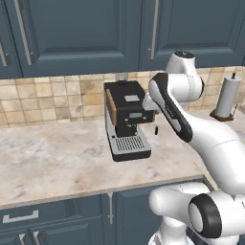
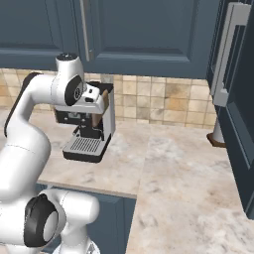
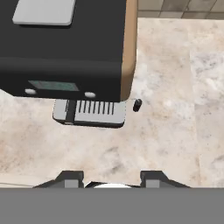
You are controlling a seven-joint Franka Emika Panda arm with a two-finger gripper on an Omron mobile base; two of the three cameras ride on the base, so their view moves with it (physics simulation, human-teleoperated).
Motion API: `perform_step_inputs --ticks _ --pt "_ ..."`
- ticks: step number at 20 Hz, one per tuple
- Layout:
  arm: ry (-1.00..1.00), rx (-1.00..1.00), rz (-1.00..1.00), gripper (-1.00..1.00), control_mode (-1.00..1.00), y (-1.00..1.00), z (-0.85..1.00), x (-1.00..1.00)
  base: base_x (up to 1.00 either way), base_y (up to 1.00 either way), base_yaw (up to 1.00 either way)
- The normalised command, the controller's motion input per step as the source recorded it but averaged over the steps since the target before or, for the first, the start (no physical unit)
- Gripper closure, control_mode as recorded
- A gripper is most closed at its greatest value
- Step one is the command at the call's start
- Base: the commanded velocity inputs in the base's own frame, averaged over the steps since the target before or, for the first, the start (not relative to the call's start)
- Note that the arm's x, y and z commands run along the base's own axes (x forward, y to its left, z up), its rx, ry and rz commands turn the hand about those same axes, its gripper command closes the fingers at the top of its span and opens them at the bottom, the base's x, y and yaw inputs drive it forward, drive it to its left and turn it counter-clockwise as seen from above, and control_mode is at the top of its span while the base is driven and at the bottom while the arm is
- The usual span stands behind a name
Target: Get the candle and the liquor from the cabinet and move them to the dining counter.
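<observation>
Doors of the dark blue panelled upper cabinet [image 1: 86,28] are shut; the fingers [image 3: 111,177], partly parted and empty, hover above the beige marbled surface [image 3: 175,122] by the coffee machine. Next they must reach a silver bar handle [image 1: 154,28].

Black coffee machine [image 1: 127,117] w/ wood-brown side panels, silver top plate, small display on front, ribbed silver drip tray at base; upright on beige marbled counter [image 1: 52,162], near back wall. Small dark knob/lever sticking out on machine's right side, seen from hand view just beside drip tray. Tan mottled tile backsplash [image 1: 52,98] behind. White paper-towel roll [image 1: 226,95] on dark brown stand, upright, further right along same wall, well apart from machine. Blue lower drawers [image 1: 28,220] w/ silver handles under counter edge. Counter turns corner at right in right base view
</observation>
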Motion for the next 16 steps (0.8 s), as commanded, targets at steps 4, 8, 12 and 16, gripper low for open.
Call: perform_step_inputs --ticks 4,8,12,16 --pt "-0.04 0.0 0.0 -1.0 -1.0 0.0 0.0 -0.26 0.0 0.0 0.0" --pt "-0.27 -0.02 0.0 -1.0 -1.0 0.02 0.0 -0.59 0.0 0.0 0.0" --pt "-0.43 -0.04 0.02 -1.0 -1.0 0.17 0.0 -0.53 0.0 0.0 0.0" --pt "-0.47 -0.03 0.04 -1.0 -1.0 0.09 0.13 -0.48 0.0 0.0 0.0"
